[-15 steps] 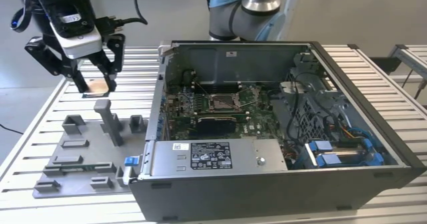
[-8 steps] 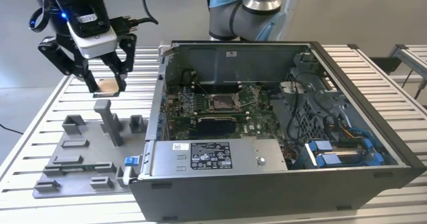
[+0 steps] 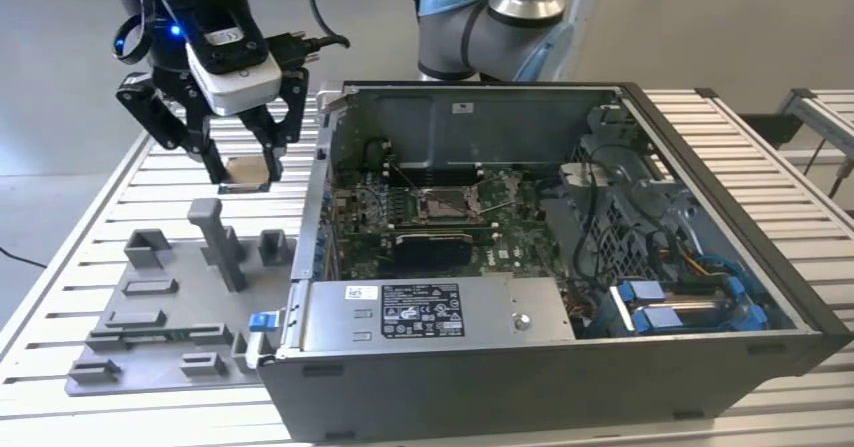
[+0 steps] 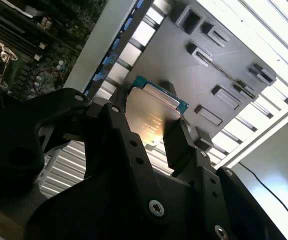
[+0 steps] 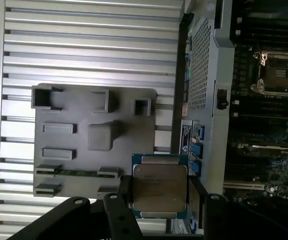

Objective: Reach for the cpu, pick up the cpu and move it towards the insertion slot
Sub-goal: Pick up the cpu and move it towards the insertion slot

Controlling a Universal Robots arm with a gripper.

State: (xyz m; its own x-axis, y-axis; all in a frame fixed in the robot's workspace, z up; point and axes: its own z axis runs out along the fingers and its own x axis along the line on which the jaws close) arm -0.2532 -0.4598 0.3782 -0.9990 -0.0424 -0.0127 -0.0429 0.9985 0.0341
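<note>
Gripper (image 5: 160, 196), black, two-fingered: nearest item in both wrist views, its fingers (image 5: 194, 197) pinching the cpu (image 5: 159, 192) by two opposite edges. Cpu: small square chip, silver top, green rim; in the upper left of the exterior view it hangs in the air, lifted off the grey tray (image 3: 147, 317) and to the exterior view's left of the computer case (image 3: 534, 387). Tray: grey plastic with raised blocks and pockets, lying on the slatted table (image 3: 80, 217) in the lower left of the exterior view, just beside the case wall. Case: open-topped, filling the centre and right of the exterior view. Insertion slot (image 3: 445, 203): square metal-framed socket on the green board inside the case, near the frame's centre, well apart from the held cpu.
</note>
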